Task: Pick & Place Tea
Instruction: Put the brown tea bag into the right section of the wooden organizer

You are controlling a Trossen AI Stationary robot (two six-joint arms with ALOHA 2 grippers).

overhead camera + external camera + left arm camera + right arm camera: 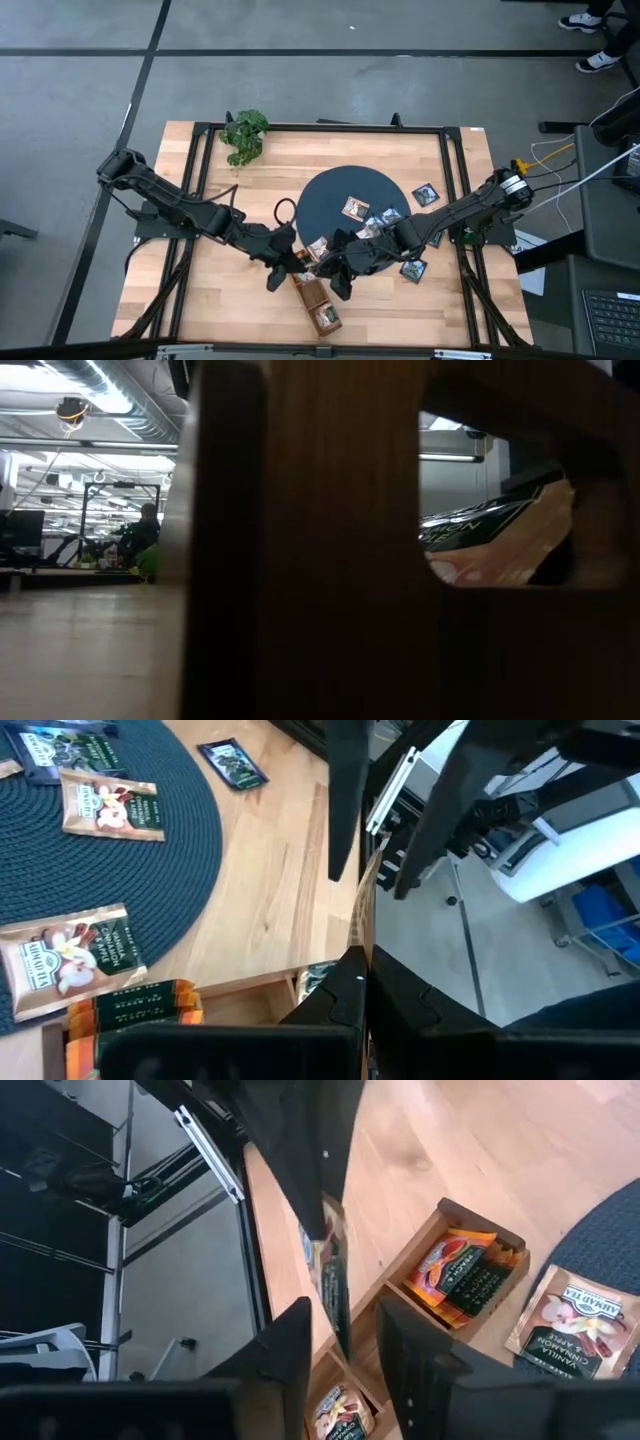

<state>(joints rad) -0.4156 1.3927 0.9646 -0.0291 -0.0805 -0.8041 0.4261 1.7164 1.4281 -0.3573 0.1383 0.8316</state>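
A thin tea sachet (362, 910), seen edge-on, hangs in the air above the long brown tray (318, 305) at the table's near middle. My left gripper (364, 982) is shut on it. My right gripper (342, 1330) faces it from the right, open. Its two fingers stand on either side of the sachet's other end (335, 1285) with a narrow gap showing. One of the tray's compartments holds orange sachets (460, 1275). More sachets (355, 208) lie flat on the round dark mat (315, 195). My left gripper pinches one edge of the sachet (358, 938) between its two fingers. It comes from the table's left, slanting a little downward. The sachet is lifted clear above the tray, standing on edge, and its free end reaches between my right gripper's open fingers.
A green plant (245, 133) stands at the far left. Loose sachets lie on the wood right of the mat (426, 194) and near the right arm (413, 268). The tray's wooden wall (300, 560) fills most of the low view.
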